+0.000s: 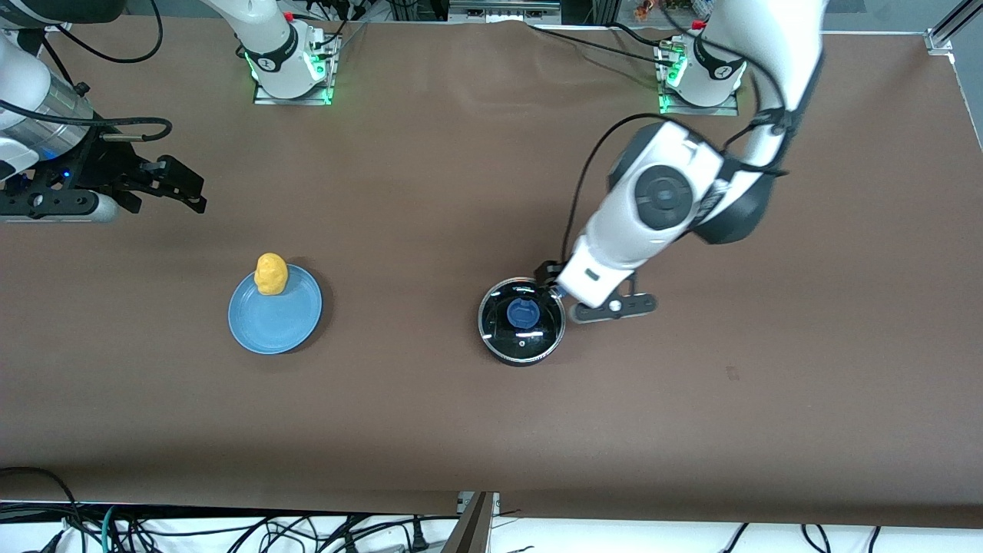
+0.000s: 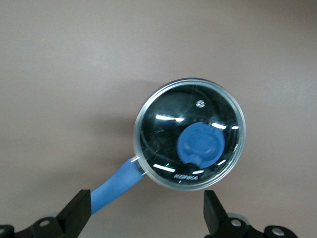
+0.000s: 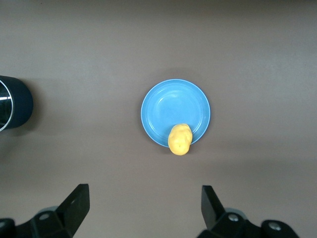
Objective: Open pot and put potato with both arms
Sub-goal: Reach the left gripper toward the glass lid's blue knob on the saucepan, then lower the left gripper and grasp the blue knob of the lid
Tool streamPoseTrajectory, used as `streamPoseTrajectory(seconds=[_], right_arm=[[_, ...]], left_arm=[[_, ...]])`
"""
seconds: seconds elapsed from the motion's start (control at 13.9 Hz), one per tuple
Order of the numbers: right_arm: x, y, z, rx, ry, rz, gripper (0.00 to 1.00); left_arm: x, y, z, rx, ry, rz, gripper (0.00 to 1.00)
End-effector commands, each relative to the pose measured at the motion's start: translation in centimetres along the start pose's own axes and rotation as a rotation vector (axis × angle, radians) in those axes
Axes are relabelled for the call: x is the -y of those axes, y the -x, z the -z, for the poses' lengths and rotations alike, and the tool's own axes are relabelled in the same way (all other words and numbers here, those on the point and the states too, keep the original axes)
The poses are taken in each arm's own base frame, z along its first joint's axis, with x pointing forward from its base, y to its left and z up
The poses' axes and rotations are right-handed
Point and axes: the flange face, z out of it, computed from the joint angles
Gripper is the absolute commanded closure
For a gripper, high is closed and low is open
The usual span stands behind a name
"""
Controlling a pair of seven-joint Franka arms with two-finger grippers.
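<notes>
The black pot (image 1: pixel 522 320) stands mid-table with its glass lid (image 2: pixel 189 133) on and the blue knob (image 1: pixel 524 313) on top. Its blue handle (image 2: pixel 116 182) shows in the left wrist view and is hidden under the left arm in the front view. My left gripper (image 2: pixel 146 213) is open and empty, up over the handle beside the pot. The yellow potato (image 1: pixel 271 273) lies on the rim of a light-blue plate (image 1: pixel 275 319). It also shows in the right wrist view (image 3: pixel 180 139). My right gripper (image 1: pixel 196 192) is open and empty, in the air over bare table toward the right arm's end.
The plate (image 3: pixel 171 106) sits toward the right arm's end of the table, well apart from the pot. The pot's side (image 3: pixel 15 101) shows in the right wrist view. Brown table cover (image 1: pixel 476 430) lies bare nearer the front camera.
</notes>
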Motion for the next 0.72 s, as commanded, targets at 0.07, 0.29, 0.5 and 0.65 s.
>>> streamPoseTrajectory(seconds=[0.07, 0.29, 0.5, 0.65], right_arm=[[0.0, -0.3, 0.4, -0.006, 0.0, 0.001, 0.0], [-0.1, -0.3, 0.4, -0.006, 0.0, 0.0, 0.0], [0.0, -0.3, 0.4, -0.006, 0.0, 0.001, 0.0], [0.1, -0.3, 0.4, -0.006, 0.0, 0.003, 0.0]], left_arm=[[-4.2, -1.2, -2.3, -0.064, 0.03, 0.026, 0.0], [-6.1, 0.0, -5.2, -0.12, -0.013, -0.05, 0.0], [-6.7, 0.6, -7.2, -0.169, -0.09, -0.145, 0.0], [-7.1, 0.8, -7.8, -0.176, -0.081, -0.172, 0.0]])
